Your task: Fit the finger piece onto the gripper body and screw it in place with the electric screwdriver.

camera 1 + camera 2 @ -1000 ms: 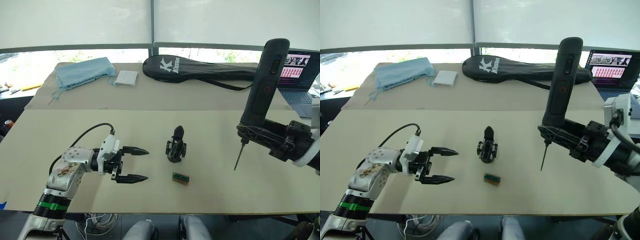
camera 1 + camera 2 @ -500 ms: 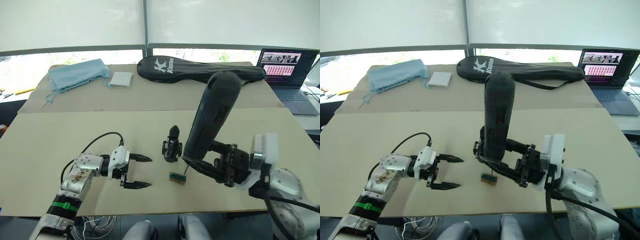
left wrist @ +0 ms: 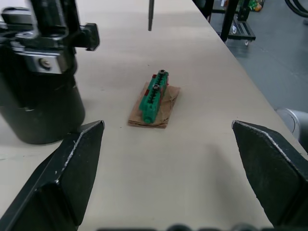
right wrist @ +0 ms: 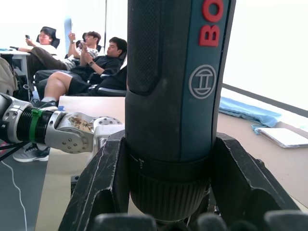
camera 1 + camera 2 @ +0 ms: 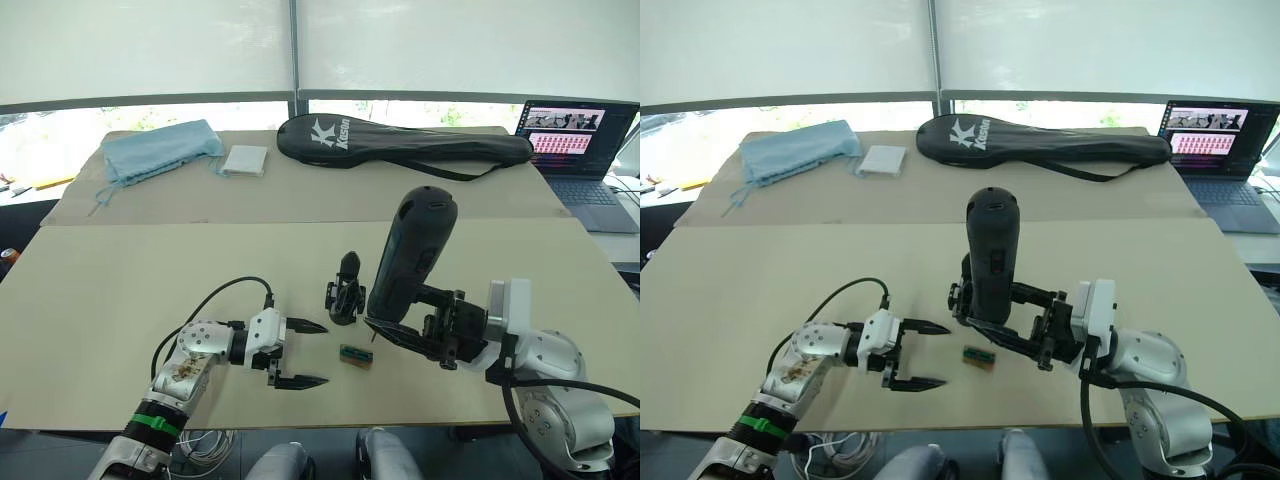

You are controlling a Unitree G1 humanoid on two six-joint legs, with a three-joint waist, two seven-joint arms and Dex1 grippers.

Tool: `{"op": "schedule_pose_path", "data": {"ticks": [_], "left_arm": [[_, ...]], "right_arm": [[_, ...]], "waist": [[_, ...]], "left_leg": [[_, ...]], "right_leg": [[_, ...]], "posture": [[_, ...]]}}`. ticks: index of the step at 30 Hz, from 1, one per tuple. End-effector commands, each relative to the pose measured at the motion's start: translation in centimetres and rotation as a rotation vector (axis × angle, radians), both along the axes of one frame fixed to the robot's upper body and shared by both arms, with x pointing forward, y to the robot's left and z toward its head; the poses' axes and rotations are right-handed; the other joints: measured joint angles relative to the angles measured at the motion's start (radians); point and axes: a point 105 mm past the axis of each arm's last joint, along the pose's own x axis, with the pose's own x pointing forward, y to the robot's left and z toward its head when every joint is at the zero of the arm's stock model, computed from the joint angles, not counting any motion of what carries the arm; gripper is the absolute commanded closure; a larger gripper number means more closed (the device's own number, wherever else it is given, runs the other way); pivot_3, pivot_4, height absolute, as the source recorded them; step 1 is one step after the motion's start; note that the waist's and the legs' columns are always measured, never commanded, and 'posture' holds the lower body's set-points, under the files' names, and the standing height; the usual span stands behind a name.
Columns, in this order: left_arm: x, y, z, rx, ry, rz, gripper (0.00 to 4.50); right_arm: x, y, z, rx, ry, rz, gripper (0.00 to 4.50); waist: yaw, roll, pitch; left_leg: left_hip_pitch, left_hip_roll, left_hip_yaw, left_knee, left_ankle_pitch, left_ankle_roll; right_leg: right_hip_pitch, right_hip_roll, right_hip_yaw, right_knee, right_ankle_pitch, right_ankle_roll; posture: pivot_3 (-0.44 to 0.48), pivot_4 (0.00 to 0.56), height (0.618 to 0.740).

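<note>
The gripper body point(image 5: 345, 292) stands at the table's middle, one pointed black finger sticking up; it looms close in the left wrist view point(image 3: 38, 72). My right gripper point(image 5: 398, 330) is shut on the electric screwdriver point(image 5: 412, 255), a thick black cylinder leaning up and away, with red lettering point(image 4: 211, 21). Its thin bit point(image 3: 150, 14) points down just right of the body, near a small green block point(image 5: 355, 356) with screws lying on a brown scrap. My left gripper point(image 5: 322, 354) hovers open just left of that block point(image 3: 154, 96). The finger piece is hidden or out of view.
A long black racket bag point(image 5: 400, 140), a blue cloth point(image 5: 155, 148) and a white pad point(image 5: 247, 160) lie on the far table. A laptop point(image 5: 575, 135) sits at the back right. Several seated people point(image 4: 72, 62) show beyond the table.
My right arm has swung the screwdriver from the right side to the middle, its bit now near the green block. My left gripper has moved right, closer to the block, still open.
</note>
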Motion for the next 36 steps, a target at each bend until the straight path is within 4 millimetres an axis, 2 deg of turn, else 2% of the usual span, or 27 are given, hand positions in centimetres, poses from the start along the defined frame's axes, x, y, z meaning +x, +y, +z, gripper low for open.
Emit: {"op": "schedule_pose_path", "data": {"ticks": [1, 11, 36], "left_arm": [[-0.3, -0.5, -0.2, -0.004, -0.012, -0.014, 0.0], [0.3, -1.9, -0.9, 0.032, -0.012, -0.029, 0.0], [0.1, -3.1, -0.8, 0.007, -0.004, -0.048, 0.0]], "right_arm": [[-0.7, 0.5, 1.1, 0.013, -0.082, 0.029, 2.57], [-1.1, 0.8, 0.4, 0.0, -0.075, 0.032, 2.57], [-0.7, 0.9, -0.4, -0.027, -0.074, 0.007, 2.57]], "waist": [[0.0, 0.0, 0.0], [0.007, 0.0, 0.0], [0.007, 0.0, 0.0]], "left_leg": [[0.0, 0.0, 0.0, 0.0, 0.0, 0.0], [0.0, 0.0, 0.0, 0.0, 0.0, 0.0], [0.0, 0.0, 0.0, 0.0, 0.0, 0.0]], "right_leg": [[0.0, 0.0, 0.0, 0.0, 0.0, 0.0], [0.001, 0.0, 0.0, 0.0, 0.0, 0.0], [0.001, 0.0, 0.0, 0.0, 0.0, 0.0]], "posture": [[0.0, 0.15, 0.74], [0.0, 0.15, 0.74], [0.0, 0.15, 0.74]]}}
